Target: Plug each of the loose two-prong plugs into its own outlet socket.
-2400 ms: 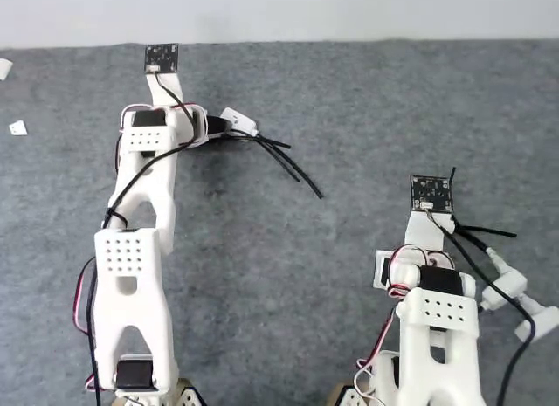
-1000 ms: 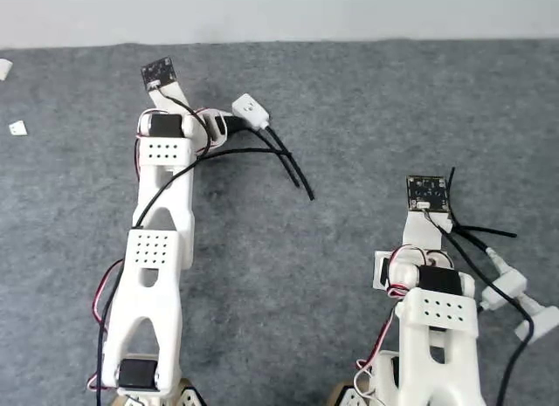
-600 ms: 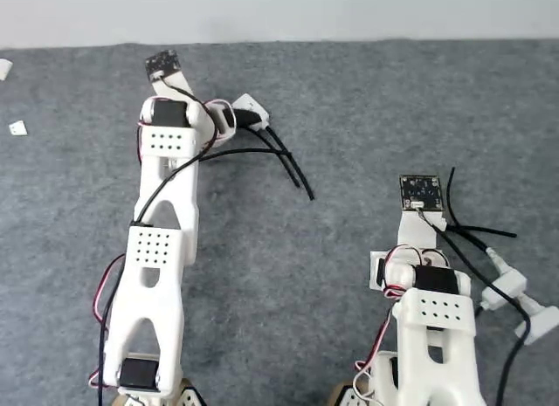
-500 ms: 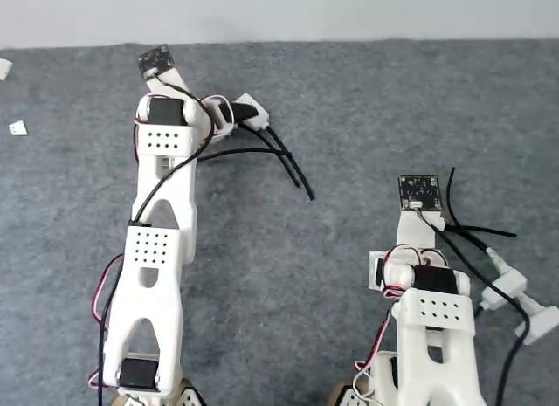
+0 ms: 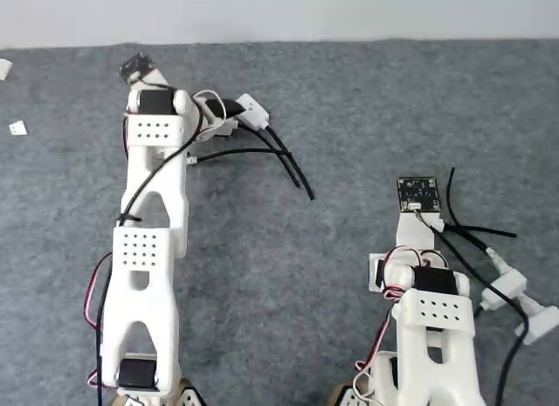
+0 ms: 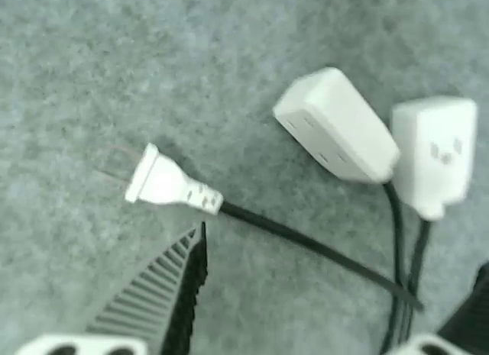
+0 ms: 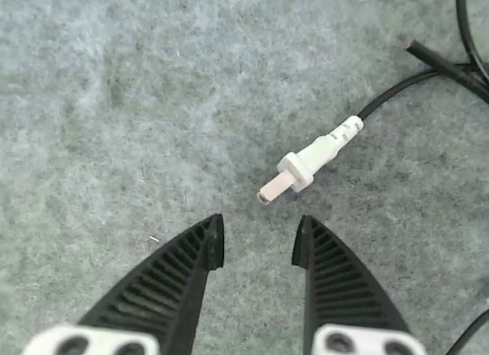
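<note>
Left pincer (image 6: 336,263) is released, jaws wide, over the grey felt counter (image 6: 92,57). Two white plastic socket blocks (image 6: 336,124) sit side by side on it. A white two-prong plug on black cord (image 6: 164,185) lies near them, unplugged. Right pincer (image 7: 260,227) is also released, well apart from the blocks, with a second white plug (image 7: 309,162) lying loose just off its tips.

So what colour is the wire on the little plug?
Black. The wire leaves the white plug; clearest in the left wrist view.
</note>
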### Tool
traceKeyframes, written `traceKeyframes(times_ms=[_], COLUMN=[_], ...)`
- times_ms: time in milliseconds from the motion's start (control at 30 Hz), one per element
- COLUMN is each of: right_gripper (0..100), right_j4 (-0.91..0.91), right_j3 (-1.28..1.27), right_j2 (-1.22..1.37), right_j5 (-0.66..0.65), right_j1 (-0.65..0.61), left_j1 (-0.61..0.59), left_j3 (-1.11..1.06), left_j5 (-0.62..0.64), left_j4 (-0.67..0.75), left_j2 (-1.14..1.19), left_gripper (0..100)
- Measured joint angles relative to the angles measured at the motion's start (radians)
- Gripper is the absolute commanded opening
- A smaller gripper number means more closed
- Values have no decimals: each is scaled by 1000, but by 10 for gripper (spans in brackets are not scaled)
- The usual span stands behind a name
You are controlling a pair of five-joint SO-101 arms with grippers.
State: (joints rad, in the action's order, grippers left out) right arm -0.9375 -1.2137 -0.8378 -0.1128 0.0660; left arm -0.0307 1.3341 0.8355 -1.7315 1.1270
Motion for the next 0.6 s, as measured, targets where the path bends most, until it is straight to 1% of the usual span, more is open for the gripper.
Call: traceKeyframes(times_ms=[133, 167, 300, 367, 433, 600], right_gripper=[147, 147, 147, 147, 147, 147], right_j4=[0, 0, 0, 0, 0, 0], right_j3=[0, 0, 0, 0, 0, 0], right_j2=[0, 0, 0, 0, 0, 0], right_j5=[-5, -5, -5, -5, -5, -11], right_j1=[0, 2, -2, -2, -2, 0], left_j1=[28, 34, 37, 32, 32, 35], left_j3=[-292, -376, -657, -723, -740, -752], left_j5=[-5, 3, 46, 54, 60, 63], left_j4=[2, 21, 206, 307, 388, 545], left_j2=[-213, -255, -310, -310, -310, -296], left_gripper=[489, 489, 489, 489, 489, 489])
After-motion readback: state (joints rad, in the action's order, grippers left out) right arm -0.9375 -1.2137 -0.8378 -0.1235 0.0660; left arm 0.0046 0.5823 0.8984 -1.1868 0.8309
